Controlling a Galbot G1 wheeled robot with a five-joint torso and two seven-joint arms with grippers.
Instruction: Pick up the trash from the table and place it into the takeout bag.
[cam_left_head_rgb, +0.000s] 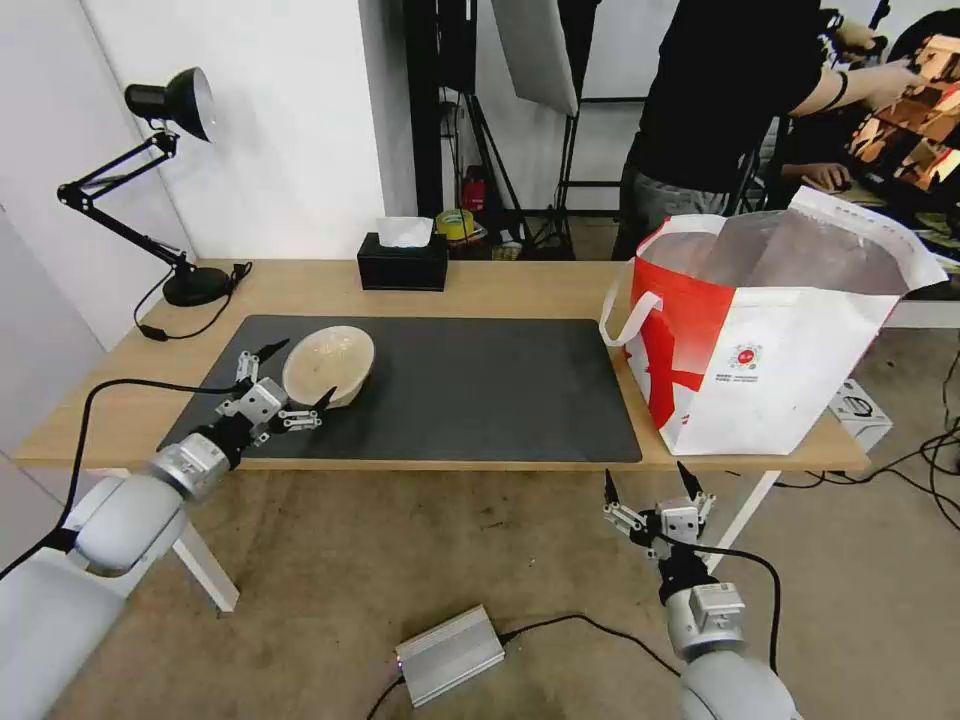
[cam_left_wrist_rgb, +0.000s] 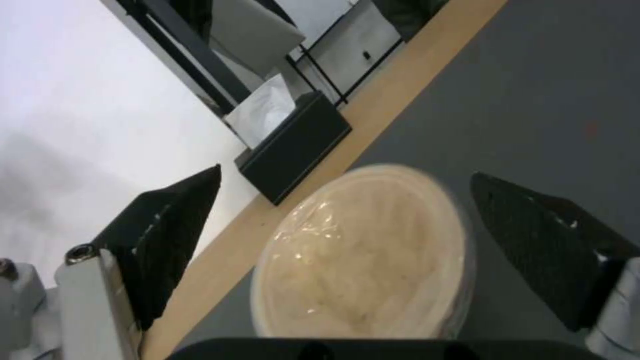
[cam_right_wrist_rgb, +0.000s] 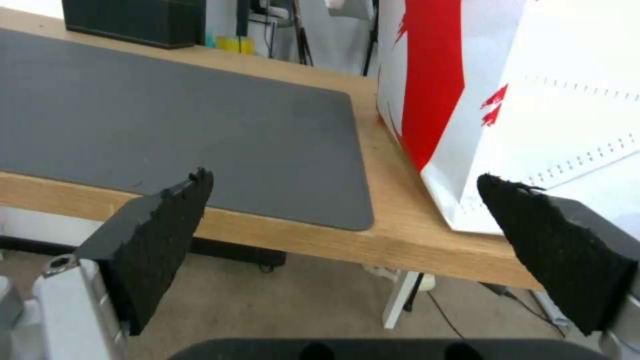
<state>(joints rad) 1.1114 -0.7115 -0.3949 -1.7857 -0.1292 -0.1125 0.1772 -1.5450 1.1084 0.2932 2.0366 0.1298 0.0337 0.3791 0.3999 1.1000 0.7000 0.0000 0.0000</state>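
Beige bowl (cam_left_head_rgb: 329, 365) between left gripper (cam_left_head_rgb: 285, 378) jaws.

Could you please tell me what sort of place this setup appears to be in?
Probably a studio or lab staged as an office desk: a softbox on stands behind the table, cables and a metal power box on the floor, and a desk lamp.

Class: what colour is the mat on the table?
The mat is dark grey, plain, clearest in the head view.
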